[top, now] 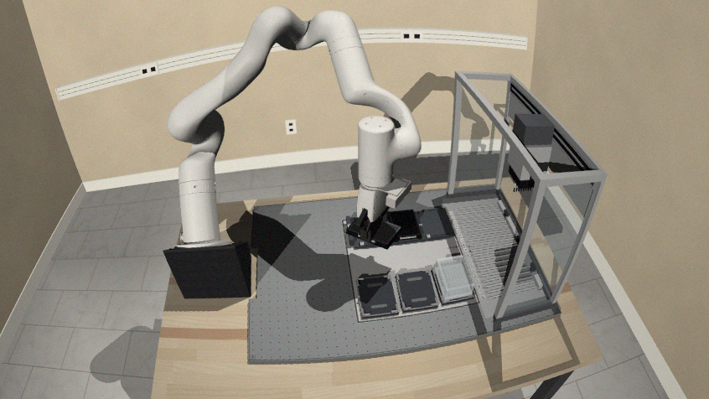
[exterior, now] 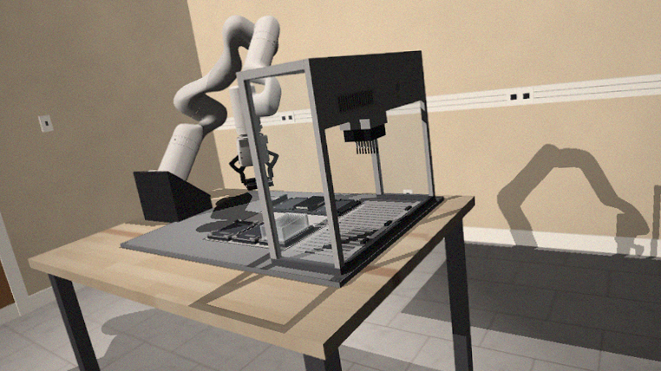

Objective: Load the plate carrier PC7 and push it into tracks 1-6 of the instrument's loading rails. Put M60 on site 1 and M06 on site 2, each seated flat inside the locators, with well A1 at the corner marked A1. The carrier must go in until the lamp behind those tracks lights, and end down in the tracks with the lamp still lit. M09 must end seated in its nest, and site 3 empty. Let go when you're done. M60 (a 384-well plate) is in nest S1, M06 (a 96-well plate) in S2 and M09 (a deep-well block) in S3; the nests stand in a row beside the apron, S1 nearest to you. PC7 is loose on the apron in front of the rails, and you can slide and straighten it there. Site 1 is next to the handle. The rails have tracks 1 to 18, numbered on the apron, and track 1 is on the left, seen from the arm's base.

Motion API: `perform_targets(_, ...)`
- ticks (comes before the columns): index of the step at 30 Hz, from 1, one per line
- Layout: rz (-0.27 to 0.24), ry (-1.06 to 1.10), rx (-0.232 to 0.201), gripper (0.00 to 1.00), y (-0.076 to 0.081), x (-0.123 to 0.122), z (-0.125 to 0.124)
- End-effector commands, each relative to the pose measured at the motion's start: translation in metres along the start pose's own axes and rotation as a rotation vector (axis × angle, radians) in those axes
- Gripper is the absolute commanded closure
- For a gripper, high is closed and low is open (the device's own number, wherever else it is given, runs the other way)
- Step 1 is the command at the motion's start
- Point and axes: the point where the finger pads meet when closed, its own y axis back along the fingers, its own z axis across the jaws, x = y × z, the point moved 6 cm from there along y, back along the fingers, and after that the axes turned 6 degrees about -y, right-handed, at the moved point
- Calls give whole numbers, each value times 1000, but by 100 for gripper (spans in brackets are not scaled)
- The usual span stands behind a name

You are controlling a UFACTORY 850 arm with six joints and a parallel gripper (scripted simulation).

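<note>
The dark plate [top: 385, 232] hung pinched across its width in the gripper [top: 372, 229], whose fingers stood wide on it; which of the two dark plates it was could not be read. In the top view it sat skewed, above the handle end of the carrier PC7 [top: 430, 222], and in the exterior view the gripper [exterior: 255, 180] held it above the deck. The carrier lay loose on the pale apron [top: 396, 255], stretching away from the gripper toward the rails [top: 483, 248], and a second dark plate [top: 407, 224] lay on it just beyond the held one; the exact site could not be made out.

Nearer the camera than the gripper, across the apron, stood the row of nests. Nest S1 [top: 377, 297] and nest S2 [top: 417, 290] showed only dark trays, while the clear deep-well block M09 [top: 452, 278] stood in the nest closest to the rails. Beyond the rails rose the instrument's grey frame [top: 530, 208] with its pipetting head [top: 532, 130]. The arm's dark base [top: 208, 270] sat well apart on the opposite side, on the wooden table [top: 198, 362].
</note>
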Motion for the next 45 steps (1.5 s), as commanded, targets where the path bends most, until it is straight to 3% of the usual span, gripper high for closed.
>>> perform_targets(1,14,126,14,100,1,-12,-14)
perform_targets(16,17,626,10,100,1,-59,-72)
perform_targets(26,17,663,10,100,1,-85,-103)
perform_targets(35,17,663,10,100,1,-85,-103)
perform_targets(45,19,997,7,100,1,-85,-103)
